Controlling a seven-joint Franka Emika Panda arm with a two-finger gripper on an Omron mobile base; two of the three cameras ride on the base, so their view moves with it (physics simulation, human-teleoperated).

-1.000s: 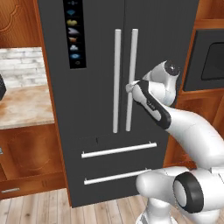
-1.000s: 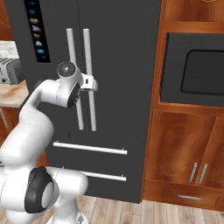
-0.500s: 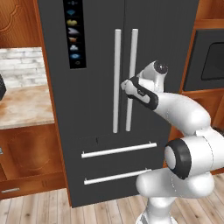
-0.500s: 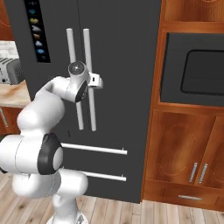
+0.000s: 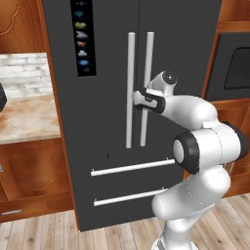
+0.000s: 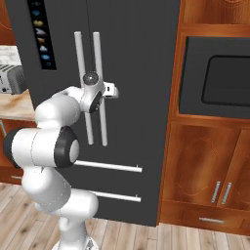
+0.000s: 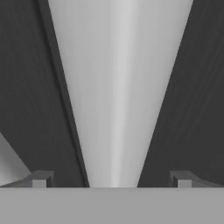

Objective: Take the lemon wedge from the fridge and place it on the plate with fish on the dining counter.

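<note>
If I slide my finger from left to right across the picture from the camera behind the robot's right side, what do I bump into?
Toaster → fridge's icon panel → fridge handles, with the robot's hand at them → microwave in the wooden cabinets.

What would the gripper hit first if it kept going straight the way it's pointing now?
Most likely the silver bar handle of the fridge: it lies dead ahead between the open fingertips of the gripper. How near is unclear.
</note>
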